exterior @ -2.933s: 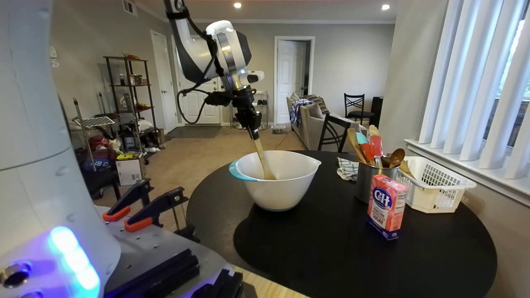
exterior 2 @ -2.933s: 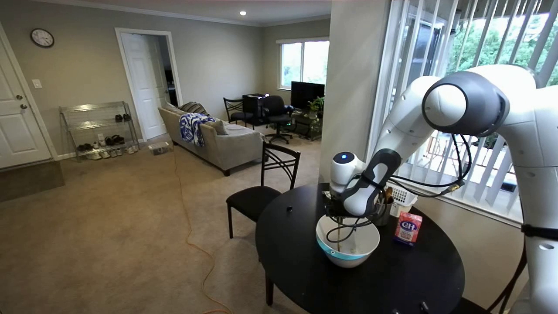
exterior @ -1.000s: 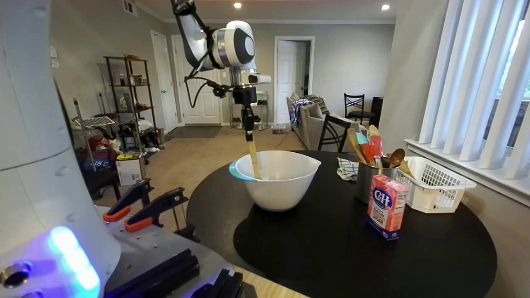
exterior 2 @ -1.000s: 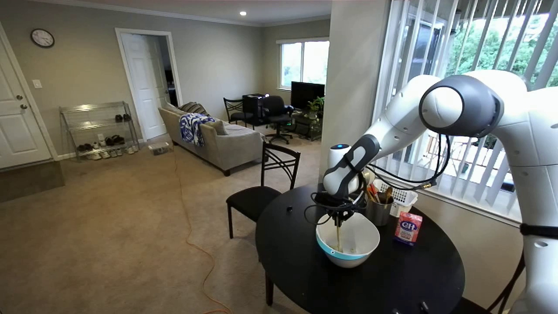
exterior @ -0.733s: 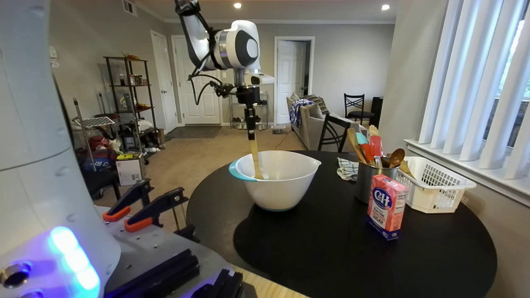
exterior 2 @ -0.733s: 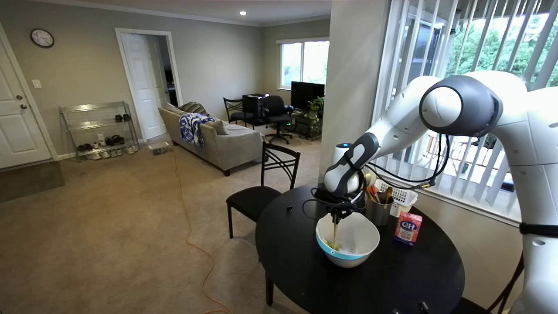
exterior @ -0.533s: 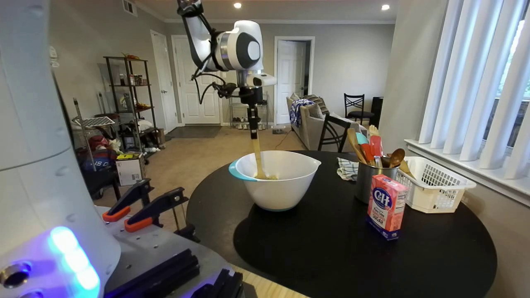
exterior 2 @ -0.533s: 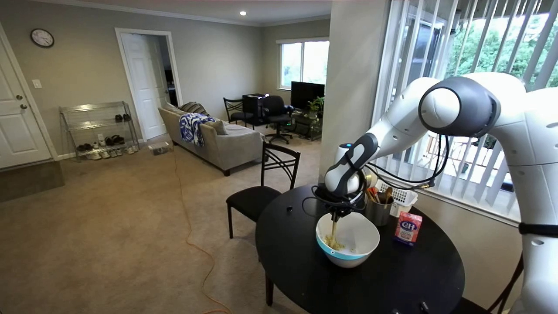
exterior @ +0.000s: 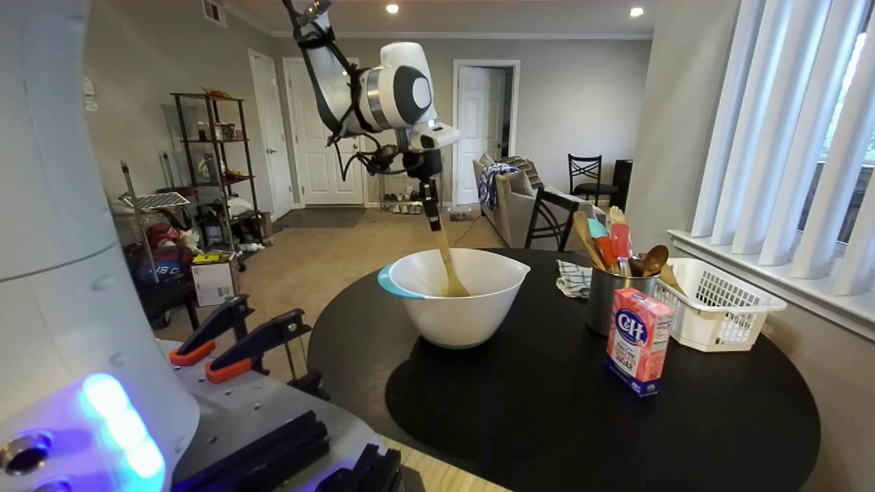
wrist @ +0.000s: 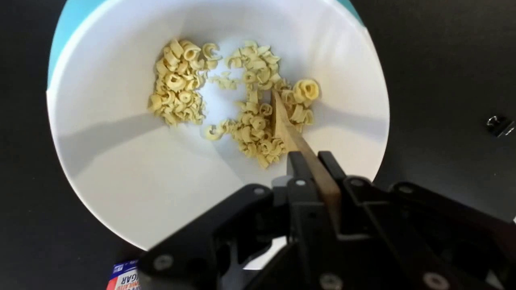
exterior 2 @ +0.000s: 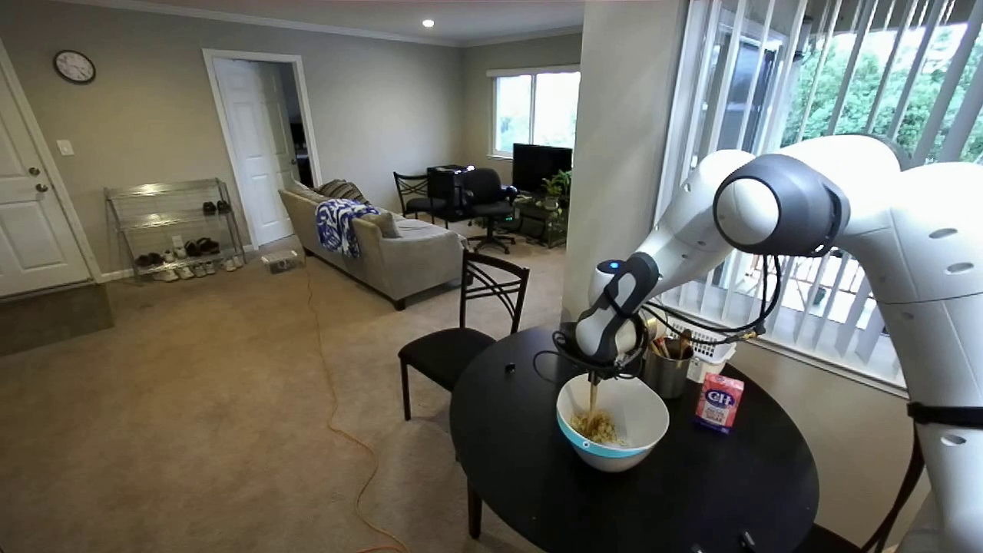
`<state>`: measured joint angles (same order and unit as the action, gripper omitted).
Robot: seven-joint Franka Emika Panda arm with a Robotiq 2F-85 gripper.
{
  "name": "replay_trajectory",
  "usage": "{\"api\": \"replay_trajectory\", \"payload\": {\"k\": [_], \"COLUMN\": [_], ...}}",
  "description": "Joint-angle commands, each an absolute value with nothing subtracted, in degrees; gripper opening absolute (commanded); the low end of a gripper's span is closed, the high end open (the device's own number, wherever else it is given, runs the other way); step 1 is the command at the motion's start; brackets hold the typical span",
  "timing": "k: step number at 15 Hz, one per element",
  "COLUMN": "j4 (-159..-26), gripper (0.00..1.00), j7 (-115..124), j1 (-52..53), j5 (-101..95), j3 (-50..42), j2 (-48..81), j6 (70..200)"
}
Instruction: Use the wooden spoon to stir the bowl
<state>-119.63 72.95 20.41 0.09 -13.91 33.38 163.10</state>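
Observation:
The wooden spoon (wrist: 301, 145) is clamped by its handle between the fingers of my gripper (wrist: 313, 158). It points down into the white bowl (wrist: 161, 181), with its end among curled yellow pasta pieces (wrist: 260, 135). More pasta (wrist: 177, 84) lies in a separate heap at the left of the bowl floor in the wrist view. In both exterior views the gripper (exterior: 435, 222) (exterior 2: 594, 376) is above the bowl (exterior: 465, 321) (exterior 2: 614, 462), and the spoon (exterior: 448, 266) (exterior 2: 593, 395) leans inside it. The spoon's very tip is partly hidden by pasta.
The bowl stands on a round black table (exterior: 547, 410). A pink sugar box (exterior: 639, 342), a metal utensil holder (exterior: 608, 304), a white slatted basket (exterior: 724, 314) and a checked cloth (exterior: 574, 279) are on it. A binder clip (wrist: 500, 125) lies beside the bowl.
In an exterior view the spoon moved left in the bowl, then back right, and now leans more. The arm is slightly lower. More pasta shows heaped in the bowl. The gripper kept its hold.

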Motion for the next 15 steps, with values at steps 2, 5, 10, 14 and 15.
{"api": "replay_trajectory", "payload": {"k": [2,5,10,14,15], "j4": [-120.13,-119.95,-118.94,-116.72,-115.84], "gripper": [0.05,0.05,0.05,0.05,0.05], "j7": [85.05,91.62,91.25,90.09,90.57], "j1": [31.74,36.84,35.76,32.0,31.28], "j5": [-7.99,-13.19,-18.0,-19.95,-20.5], "j3": [-25.84,-30.49,-26.32,-19.91,-18.61], "j2": [35.6,36.39,33.5,32.2,32.21], "j6": [162.21,158.53,145.94,136.98,134.56]}}
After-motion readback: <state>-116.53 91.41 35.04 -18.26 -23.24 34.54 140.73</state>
